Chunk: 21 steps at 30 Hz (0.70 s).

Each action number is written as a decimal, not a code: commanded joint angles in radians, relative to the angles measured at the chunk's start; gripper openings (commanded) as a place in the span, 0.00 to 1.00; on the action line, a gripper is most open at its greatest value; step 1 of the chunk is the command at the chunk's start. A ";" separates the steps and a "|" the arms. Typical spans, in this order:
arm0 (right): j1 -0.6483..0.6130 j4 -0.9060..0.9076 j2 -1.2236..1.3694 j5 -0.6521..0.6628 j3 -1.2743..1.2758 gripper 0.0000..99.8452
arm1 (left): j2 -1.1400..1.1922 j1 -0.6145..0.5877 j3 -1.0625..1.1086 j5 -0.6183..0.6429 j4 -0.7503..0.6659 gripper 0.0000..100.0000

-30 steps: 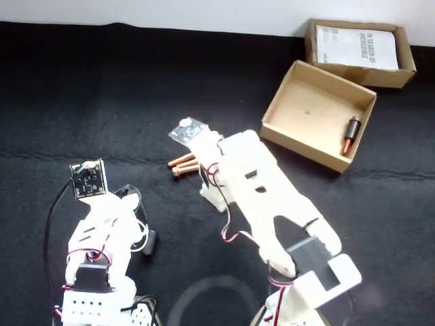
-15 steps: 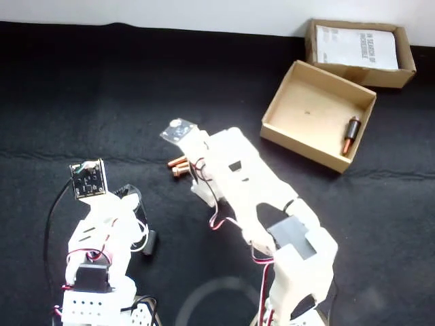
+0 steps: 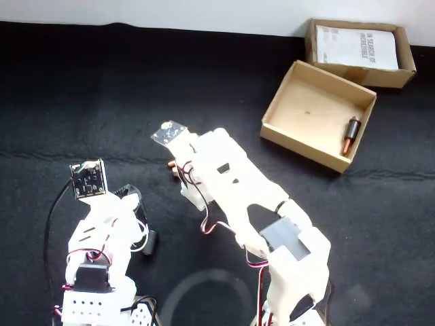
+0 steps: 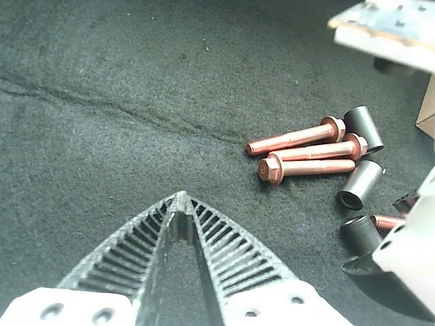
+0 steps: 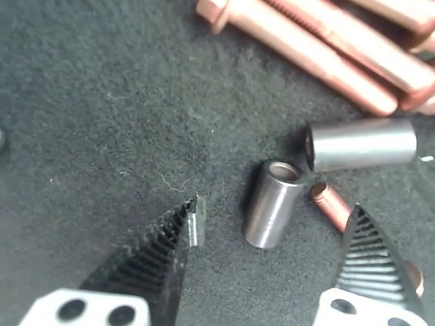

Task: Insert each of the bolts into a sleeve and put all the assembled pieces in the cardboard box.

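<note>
Straddling one sleeve (image 5: 270,204), right end effector (image 5: 275,214) gapes wide, gripping nothing; left end effector (image 4: 182,200) pinched closed, empty, over desk (image 4: 102,102).

Bunched side by side on the black table (image 4: 102,81): 3 copper bolts (image 4: 307,151), with 3 dark sleeves (image 4: 359,185) lying just beside. Inside the open cardboard box (image 3: 299,102), 1 assembled piece (image 3: 351,135) by a wall.

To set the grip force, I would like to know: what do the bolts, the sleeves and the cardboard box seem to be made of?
Bolts: probably copper-plated metal; shiny reddish surface, visible threads.
Sleeves: likely steel; smooth grey tubes with a soft sheen.
Cardboard box: plain brown cardboard, matte, thin walls.
</note>
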 commanded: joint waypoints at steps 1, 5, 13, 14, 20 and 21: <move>-0.001 0.010 -0.007 -0.049 -0.065 0.26 | -0.008 -0.012 0.018 -0.005 0.000 0.01; -0.004 0.025 -0.007 -0.064 -0.085 0.16 | -0.008 -0.012 0.018 -0.005 0.000 0.01; -0.001 0.050 -0.004 -0.069 -0.074 0.16 | -0.008 -0.012 0.018 -0.005 0.000 0.01; -0.001 0.048 -0.002 -0.066 -0.074 0.16 | -0.008 -0.012 0.018 -0.005 0.000 0.01; 0.001 0.041 0.004 -0.061 -0.074 0.16 | -0.008 -0.012 0.018 -0.005 0.000 0.01; 0.007 0.028 0.005 -0.061 -0.070 0.16 | -0.008 -0.012 0.018 -0.005 0.000 0.01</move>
